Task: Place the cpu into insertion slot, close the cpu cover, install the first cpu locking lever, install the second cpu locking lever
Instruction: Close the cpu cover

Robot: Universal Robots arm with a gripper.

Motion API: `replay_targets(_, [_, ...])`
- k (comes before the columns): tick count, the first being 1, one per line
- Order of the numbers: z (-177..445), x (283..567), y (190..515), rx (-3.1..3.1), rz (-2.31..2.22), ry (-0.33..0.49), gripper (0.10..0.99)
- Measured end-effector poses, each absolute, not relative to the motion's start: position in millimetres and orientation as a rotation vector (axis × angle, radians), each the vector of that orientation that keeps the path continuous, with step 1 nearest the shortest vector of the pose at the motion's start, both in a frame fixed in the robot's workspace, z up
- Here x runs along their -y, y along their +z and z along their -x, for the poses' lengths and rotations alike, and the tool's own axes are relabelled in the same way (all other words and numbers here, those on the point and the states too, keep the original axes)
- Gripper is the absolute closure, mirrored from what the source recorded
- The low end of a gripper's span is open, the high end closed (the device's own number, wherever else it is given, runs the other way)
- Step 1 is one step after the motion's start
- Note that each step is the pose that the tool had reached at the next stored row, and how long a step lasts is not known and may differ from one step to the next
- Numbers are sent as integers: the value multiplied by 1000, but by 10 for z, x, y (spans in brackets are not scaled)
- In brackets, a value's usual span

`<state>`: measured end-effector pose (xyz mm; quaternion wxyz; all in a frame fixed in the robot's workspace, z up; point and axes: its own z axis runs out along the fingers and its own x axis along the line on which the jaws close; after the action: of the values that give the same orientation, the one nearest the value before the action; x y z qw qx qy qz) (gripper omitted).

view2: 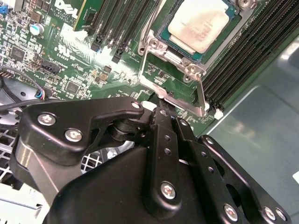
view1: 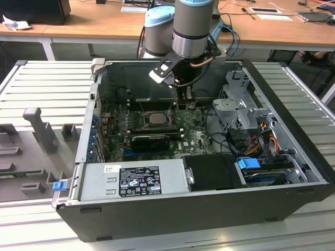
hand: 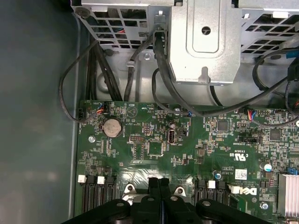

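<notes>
The cpu [view2: 202, 24] lies flat in the insertion slot [view2: 186, 55] on the green motherboard, also seen as the cpu [view1: 155, 117] in the exterior view. The silver cpu cover [view2: 150, 45] stands open beside the chip. A thin metal locking lever [view2: 200, 91] runs along one side of the socket, and the cover's free edge sits just ahead of my fingertips. My gripper [view2: 169, 114] hangs low over the socket's edge with its black fingers [hand: 153, 185] pressed together and nothing visible between them. In the exterior view the gripper [view1: 182, 99] sits just to the right of the socket.
Long black memory slots [view2: 243, 56] flank the socket. A metal drive cage [hand: 205, 42] and black cables [hand: 159, 60] stand beyond the board. The power supply [view1: 131, 180] fills the case's near side. Case walls [view1: 282, 104] enclose the working space.
</notes>
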<state>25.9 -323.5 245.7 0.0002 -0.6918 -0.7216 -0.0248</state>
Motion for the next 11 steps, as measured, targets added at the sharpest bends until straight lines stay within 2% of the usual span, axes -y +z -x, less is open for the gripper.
replay_targets(11, [-234,3235,2457,2267,2173,-78,980])
